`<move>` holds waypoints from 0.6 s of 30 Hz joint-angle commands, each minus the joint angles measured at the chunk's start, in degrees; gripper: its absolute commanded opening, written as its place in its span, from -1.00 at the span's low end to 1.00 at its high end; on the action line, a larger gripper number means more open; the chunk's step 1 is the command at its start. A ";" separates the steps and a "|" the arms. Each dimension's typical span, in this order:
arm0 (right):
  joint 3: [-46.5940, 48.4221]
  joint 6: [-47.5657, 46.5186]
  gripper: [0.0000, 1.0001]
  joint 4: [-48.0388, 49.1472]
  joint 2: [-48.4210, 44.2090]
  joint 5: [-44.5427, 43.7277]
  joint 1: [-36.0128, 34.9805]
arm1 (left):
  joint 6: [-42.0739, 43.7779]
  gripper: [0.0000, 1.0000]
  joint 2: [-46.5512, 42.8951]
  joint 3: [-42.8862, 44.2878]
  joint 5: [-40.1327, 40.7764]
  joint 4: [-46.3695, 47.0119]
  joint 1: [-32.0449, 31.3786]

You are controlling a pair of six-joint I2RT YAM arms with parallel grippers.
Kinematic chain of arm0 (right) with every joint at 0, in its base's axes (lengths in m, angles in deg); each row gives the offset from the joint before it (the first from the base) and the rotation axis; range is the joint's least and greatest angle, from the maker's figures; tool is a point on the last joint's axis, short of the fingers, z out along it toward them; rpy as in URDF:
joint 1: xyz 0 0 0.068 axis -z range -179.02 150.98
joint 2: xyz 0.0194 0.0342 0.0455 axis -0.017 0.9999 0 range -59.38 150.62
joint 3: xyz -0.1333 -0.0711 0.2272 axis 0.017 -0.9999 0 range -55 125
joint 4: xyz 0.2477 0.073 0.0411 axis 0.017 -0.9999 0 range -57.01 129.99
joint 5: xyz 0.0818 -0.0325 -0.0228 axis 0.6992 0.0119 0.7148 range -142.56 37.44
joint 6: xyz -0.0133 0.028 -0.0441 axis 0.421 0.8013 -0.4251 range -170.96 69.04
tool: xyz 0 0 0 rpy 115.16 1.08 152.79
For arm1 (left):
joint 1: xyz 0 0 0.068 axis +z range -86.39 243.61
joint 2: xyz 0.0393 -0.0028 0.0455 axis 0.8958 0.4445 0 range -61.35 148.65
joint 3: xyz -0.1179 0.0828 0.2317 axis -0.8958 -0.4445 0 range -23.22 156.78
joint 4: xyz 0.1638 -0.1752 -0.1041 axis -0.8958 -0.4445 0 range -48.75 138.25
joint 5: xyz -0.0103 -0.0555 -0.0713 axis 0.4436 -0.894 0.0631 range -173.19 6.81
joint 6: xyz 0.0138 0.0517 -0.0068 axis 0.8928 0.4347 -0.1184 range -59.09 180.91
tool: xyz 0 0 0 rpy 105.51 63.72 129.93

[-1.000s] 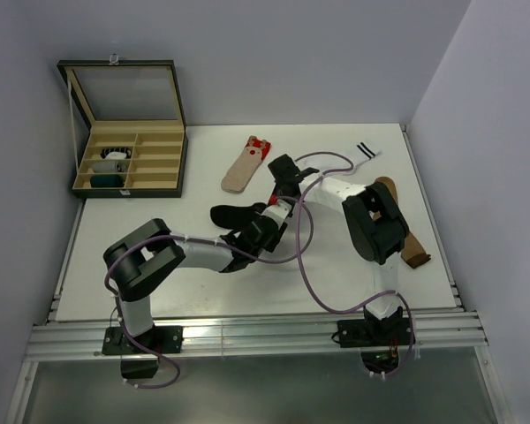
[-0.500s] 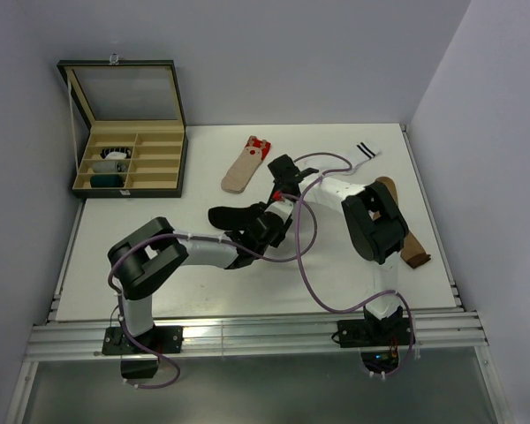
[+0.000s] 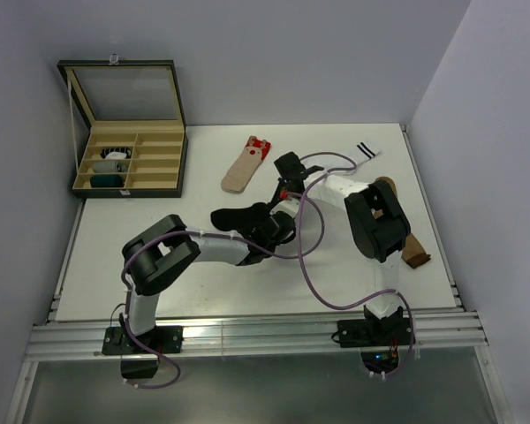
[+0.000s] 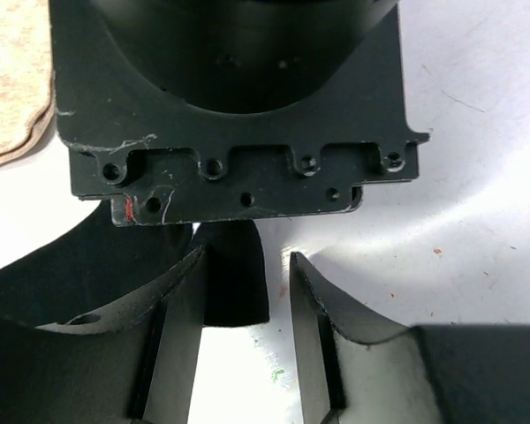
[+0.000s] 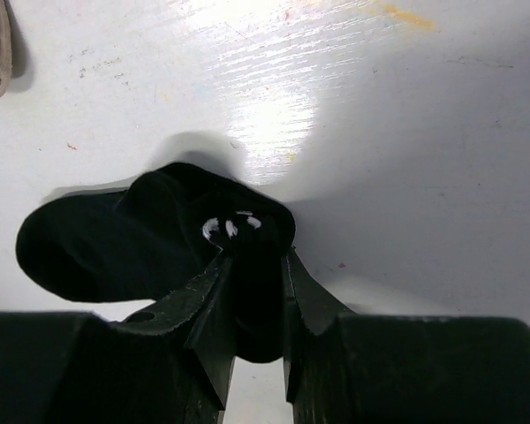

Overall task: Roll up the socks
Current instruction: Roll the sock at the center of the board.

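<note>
The black sock [image 3: 238,215] lies in the middle of the tabletop [image 3: 106,238]. Both hands are at its right end, v. close to each other.

R hand [image 5: 256,265] is pinching the black sock [image 5: 106,243]. Its fingers [image 5: 210,309] press on a bunched-up bit w/ small white marks on top. The rest of the sock lies flat on the tabletop.

L hand [image 4: 247,291] is spread. A bit of black sock [image 4: 234,283] sits btw its fingers [image 4: 181,309]. It touches one finger, w/ a gap of white tabletop by the other, so it isn't squeezed. R hand's dark body fills the top of that view.

Beige sock [image 3: 246,165] w/ red at the top lies just behind the hands. White sock [image 3: 364,150] w/ black stripes is at the back right. Brown sock [image 3: 408,243] lies on the right, partly under the R arm. An open box [image 3: 128,188] sits at the back left.
</note>
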 commanded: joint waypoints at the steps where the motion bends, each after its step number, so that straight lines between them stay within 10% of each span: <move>1: -0.43 -0.42 -1.00 -0.57 0.18 -0.78 -1.29 | -2.87 -0.07 2.67 2.81 2.67 -8.02 0.80; 12: -1.31 -0.16 -1.00 0.22 -0.08 -0.08 -0.85 | -5.07 -0.02 4.78 5.36 6.72 -13.73 0.80; 18: -2.36 0.10 -1.00 1.36 -1.05 0.63 -0.67 | -5.07 -0.51 6.36 6.86 5.41 -16.02 1.06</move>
